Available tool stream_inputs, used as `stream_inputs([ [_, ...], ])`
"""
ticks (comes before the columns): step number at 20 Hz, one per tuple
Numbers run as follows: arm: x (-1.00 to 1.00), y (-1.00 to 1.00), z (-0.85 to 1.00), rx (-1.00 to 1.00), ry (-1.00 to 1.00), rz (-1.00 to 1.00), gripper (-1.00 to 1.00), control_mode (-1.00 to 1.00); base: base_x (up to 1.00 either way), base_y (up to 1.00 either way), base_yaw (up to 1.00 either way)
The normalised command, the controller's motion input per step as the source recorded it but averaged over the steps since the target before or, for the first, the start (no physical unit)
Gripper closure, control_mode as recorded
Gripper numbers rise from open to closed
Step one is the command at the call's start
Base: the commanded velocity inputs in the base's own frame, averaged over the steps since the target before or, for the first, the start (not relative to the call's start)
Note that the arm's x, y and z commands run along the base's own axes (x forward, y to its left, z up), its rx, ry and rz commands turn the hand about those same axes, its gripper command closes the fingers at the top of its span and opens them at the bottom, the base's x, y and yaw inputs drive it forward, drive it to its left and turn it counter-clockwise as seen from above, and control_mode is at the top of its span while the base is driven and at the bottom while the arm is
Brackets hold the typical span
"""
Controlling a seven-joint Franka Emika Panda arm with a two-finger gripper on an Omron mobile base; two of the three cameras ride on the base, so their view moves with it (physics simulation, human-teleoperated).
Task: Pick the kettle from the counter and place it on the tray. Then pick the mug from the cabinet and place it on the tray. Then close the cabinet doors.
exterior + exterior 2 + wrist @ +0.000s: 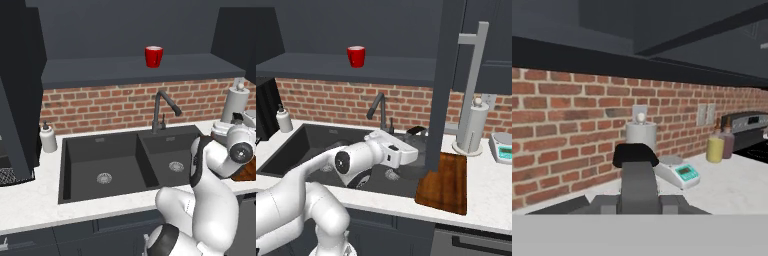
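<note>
Jaws pinched the kettle (639, 187) by its handle (635, 154); swinging it toward the tray (448, 182) at three o'clock, I risked clipping the open cabinet door (443, 75).

Red mug (154, 56) upright on cabinet shelf (100, 70)

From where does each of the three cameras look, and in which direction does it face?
Left base view: behind the arm, to its left, facing the sink and the mug; the arm rises at lower right.
Right base view: behind the arm, to its right, facing the tray and open door; the arm rises at lower left.
Hand view: on the hand, facing the brick wall past the kettle handle.
Both base views share sink, mug and faucet.
</note>
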Motion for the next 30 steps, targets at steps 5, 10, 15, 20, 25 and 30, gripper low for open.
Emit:
stream_inputs([
  [5,0.26,0.04,-0.01,0.06,0.0,0.01,1.0,-1.0,0.0,0.0,0.0],
  [10,0.29,0.0,0.0,0.06,-0.02,0.0,1.0,-1.0,0.0,0.0,0.0],
  [15,0.15,-0.04,-0.01,0.04,-0.05,0.0,1.0,-1.0,0.0,0.0,0.0],
  [20,0.13,-0.05,-0.1,0.01,-0.07,0.0,1.0,-1.0,0.0,0.0,0.0],
  [25,0.23,-0.12,-0.07,0.0,-0.1,0.0,1.0,-1.0,0.0,0.0,0.0],
  [30,0.23,-0.16,0.0,0.0,-0.01,0.0,1.0,-1.0,0.0,0.0,0.0],
])
